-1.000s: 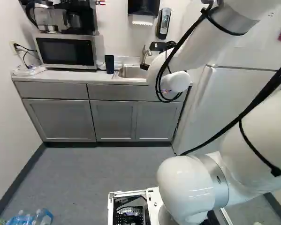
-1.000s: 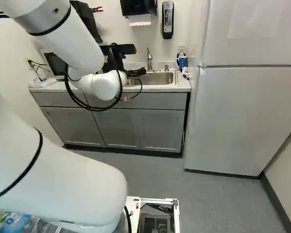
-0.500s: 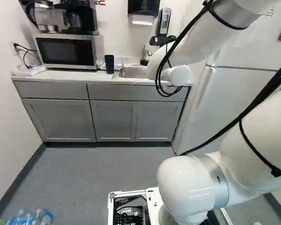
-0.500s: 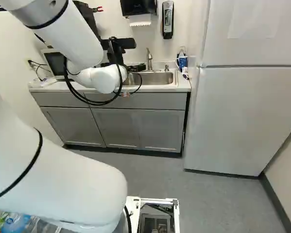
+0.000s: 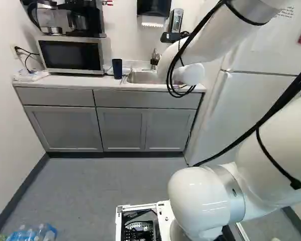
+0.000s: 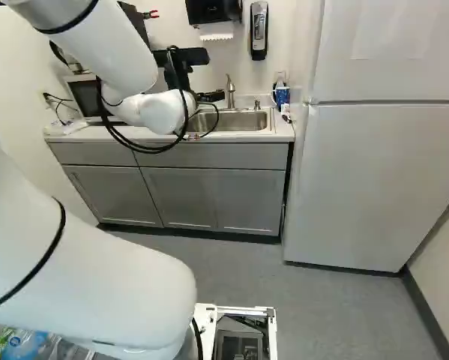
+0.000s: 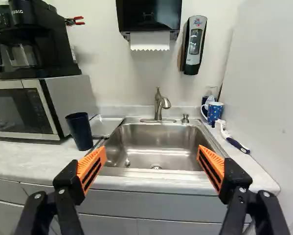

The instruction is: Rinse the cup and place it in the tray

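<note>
In the right base view my gripper [image 6: 211, 96] shows partly, black, beside the arm's white wrist and before the sink. The wrist view has the gripper [image 7: 151, 169] wide open, orange pads apart, nothing between them, facing the sink [image 7: 180, 147] and its faucet [image 7: 159, 104]. A dark blue cup [image 7: 80, 131] stands upright on the counter, left of the sink in the left base view and ahead of one finger. Close behind this cup lies a shallow metal tray [image 7: 104, 126], partly hidden by it. A blue patterned mug [image 7: 215, 113] stands beyond the sink's other side.
A microwave [image 5: 72, 55] with coffee makers on top stands beside the cup. A brush [image 7: 236, 143] lies near the mug. Paper towel and soap dispensers [image 7: 194, 45] hang above the sink. The fridge [image 6: 381, 172] borders the counter. Bottles [image 5: 32, 233] lie near the base.
The arm's wrist and gripper have risen a little in front of the sink. The base, the cup and the counter items have stayed put.
</note>
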Controlling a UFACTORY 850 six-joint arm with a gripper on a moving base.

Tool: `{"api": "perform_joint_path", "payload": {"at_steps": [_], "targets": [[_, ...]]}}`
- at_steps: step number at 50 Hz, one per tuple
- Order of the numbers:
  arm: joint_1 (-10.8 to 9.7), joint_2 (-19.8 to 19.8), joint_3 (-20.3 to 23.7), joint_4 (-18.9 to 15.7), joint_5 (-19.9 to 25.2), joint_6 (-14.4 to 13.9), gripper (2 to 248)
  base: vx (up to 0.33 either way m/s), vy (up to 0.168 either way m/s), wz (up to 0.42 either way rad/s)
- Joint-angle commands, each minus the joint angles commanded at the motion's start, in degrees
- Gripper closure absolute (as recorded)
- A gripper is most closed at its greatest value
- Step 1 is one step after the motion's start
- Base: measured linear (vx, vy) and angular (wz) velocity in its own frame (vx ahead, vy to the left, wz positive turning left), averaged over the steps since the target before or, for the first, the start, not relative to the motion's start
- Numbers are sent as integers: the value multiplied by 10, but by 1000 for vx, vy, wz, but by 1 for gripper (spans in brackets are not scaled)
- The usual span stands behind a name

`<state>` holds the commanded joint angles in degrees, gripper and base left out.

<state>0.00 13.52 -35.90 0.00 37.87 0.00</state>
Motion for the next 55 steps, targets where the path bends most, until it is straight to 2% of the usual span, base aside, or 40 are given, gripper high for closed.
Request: {"api": "perform_joint_path", "payload": {"at_steps": [55], "targets": [[0,1,-65,0,-57,0,3,0,0,0]]}}
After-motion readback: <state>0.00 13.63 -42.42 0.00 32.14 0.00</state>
